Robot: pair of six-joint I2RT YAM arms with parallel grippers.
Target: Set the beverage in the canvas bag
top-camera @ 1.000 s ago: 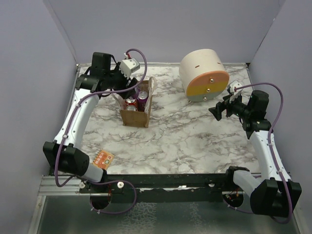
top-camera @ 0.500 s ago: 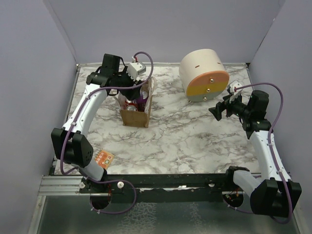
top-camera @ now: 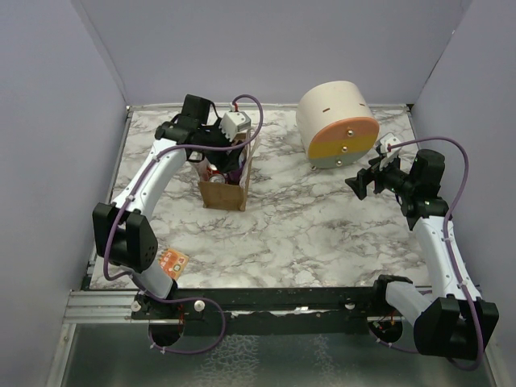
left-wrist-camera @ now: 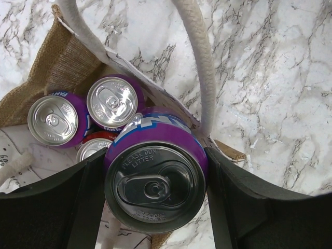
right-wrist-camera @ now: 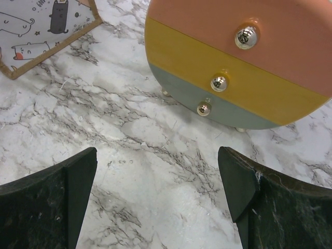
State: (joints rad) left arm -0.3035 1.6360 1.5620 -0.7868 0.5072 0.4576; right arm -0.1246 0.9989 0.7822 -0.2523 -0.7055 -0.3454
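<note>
Gripping a purple beverage can (left-wrist-camera: 155, 187) by its sides, your left pincer (left-wrist-camera: 155, 155) is clenched on it and hangs right at the mouth of the canvas bag (left-wrist-camera: 31, 98). Below the pincer, toward its left finger, three other cans (left-wrist-camera: 112, 102) stand upright inside the bag: two purple, and one red that is half hidden by the held can. A cream rope handle (left-wrist-camera: 199, 62) arcs away just beyond the right finger, and the bag's rim passes under the can on that side. The views don't settle whether the can's base is below the rim or above it.

By my reading you are most of the way through: the beverage is in hand and at the bag, but not let go. What's left is to lower it into the free pocket, open the fingers and lift out without snagging the handle. The fit looks tight, so a small nudge toward the packed cans may be needed.

Your right pincer (right-wrist-camera: 158, 161) is spread wide and holds nothing, well apart from the bag. Ahead of its fingertips sits a cream cylinder (right-wrist-camera: 233, 67) with an orange, yellow and grey face and three metal knobs.

The surface is a flat, white marble-patterned tabletop (top-camera: 306, 234). A small orange packet (top-camera: 171, 262) lies far behind the left pincer, near that arm's base. Plain lavender walls (top-camera: 282, 48) close in three sides.
</note>
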